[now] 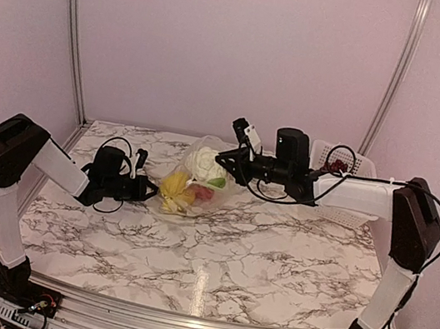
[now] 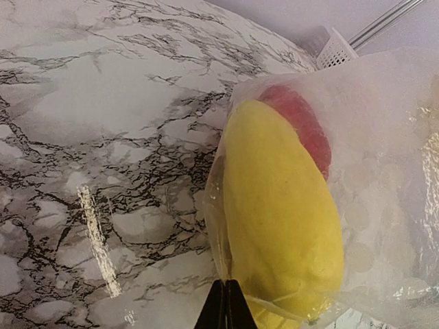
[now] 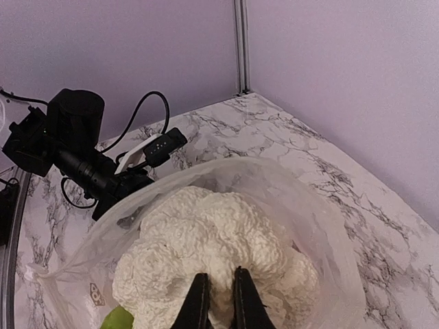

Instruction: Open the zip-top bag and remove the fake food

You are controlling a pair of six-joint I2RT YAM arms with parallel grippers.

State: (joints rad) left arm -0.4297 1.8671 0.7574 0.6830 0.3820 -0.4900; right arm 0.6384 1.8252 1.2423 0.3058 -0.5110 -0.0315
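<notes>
Zip-top bag (image 1: 198, 146) stands on the marble table (image 1: 254, 263) between the two grippers, and the fake food (image 1: 185, 188) is inside it. The left gripper (image 2: 225, 308) is at one side of the zip-top bag. The right gripper (image 3: 219, 303) is at the opposite side, much higher.

The left gripper is fully closed, with its two fingers pressed together into one thin point. The edge of the bag film comes down exactly to this point, so it looks pinched there. Just ahead of these fingers, behind the film, lies a big yellow piece (image 2: 281, 219). Beyond it a red piece (image 2: 302, 123) touches the yellow one.

The right gripper is narrow, with only a slim gap between its fingers (image 3: 199, 305). Directly ahead of the tips is a cream-white lumpy piece (image 3: 212, 240), and the film curves in a wide arc around it. Whether film is caught between these fingers, I cannot tell. Low and to the left of the tips, a greenish piece (image 3: 118, 321) shows a small corner under the white one. Farther ahead of the right gripper, across the bag, the left gripper meets the far side of the film.

A white lattice basket (image 1: 347, 162) stands behind the right arm, apart from the bag. Something dark lies in it, too small to name.
</notes>
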